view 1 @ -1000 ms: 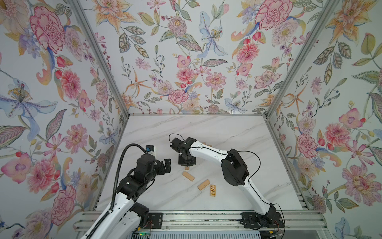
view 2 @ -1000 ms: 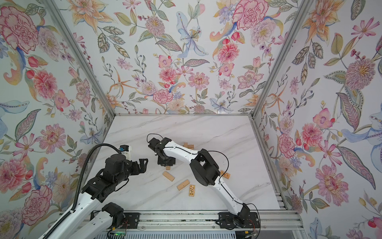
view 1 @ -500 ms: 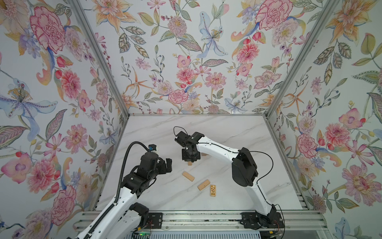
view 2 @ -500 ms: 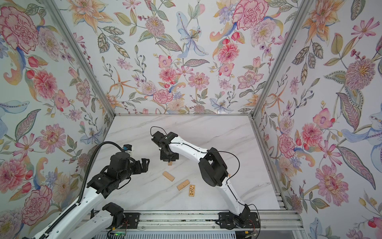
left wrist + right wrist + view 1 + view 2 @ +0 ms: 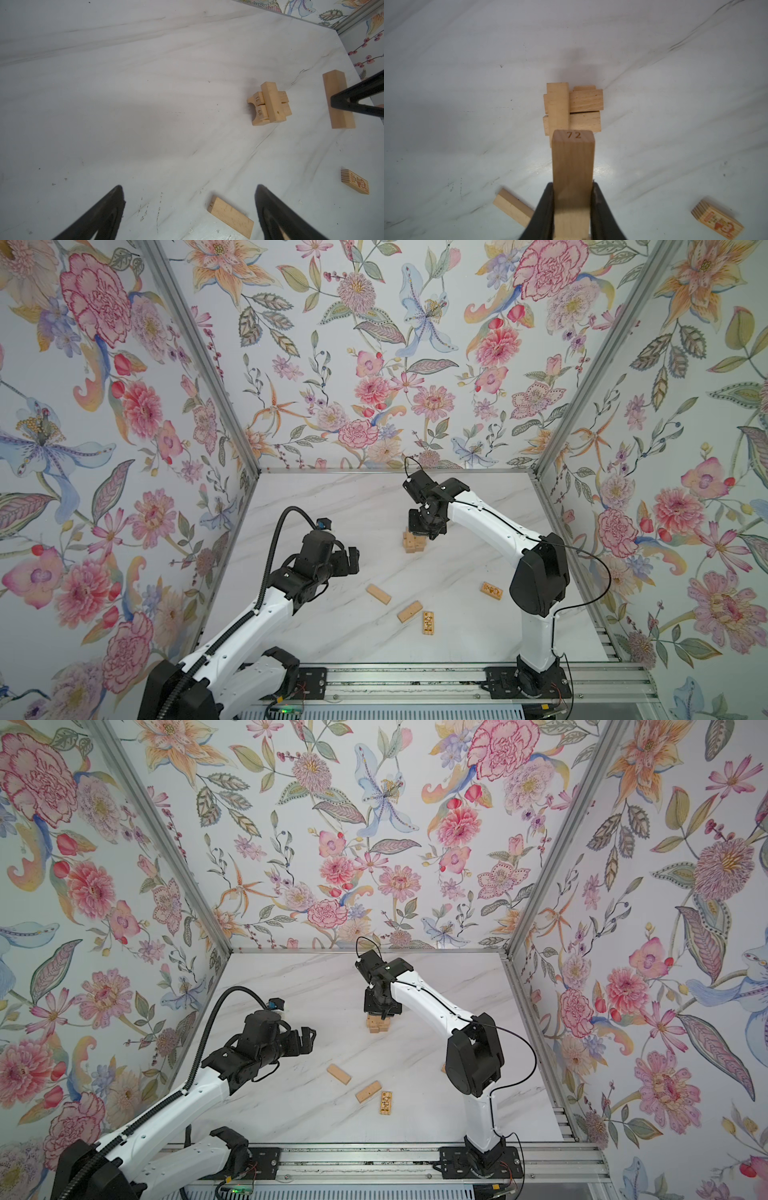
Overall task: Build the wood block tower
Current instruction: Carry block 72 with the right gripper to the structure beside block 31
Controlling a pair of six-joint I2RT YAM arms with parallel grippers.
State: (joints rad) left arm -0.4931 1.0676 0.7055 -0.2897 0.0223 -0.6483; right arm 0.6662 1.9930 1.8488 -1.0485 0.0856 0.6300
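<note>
Currently right gripper (image 5: 572,193) clamps light-tan oblong wooden block (image 5: 572,162) above small crossed wooden-brick tower (image 5: 571,108); left gripper (image 5: 189,187) wide open, empty.

We see a white, grey-veined worktop (image 5: 332,506). Near its middle the tower (image 5: 412,544) stands straight on the marble. Nearer the front edge four more pieces lie flat and loose: a plain block (image 5: 378,594), a second plain block (image 5: 409,611) just beside an engraved block (image 5: 428,622), and, well apart to the right, another engraved block (image 5: 491,590).
</note>
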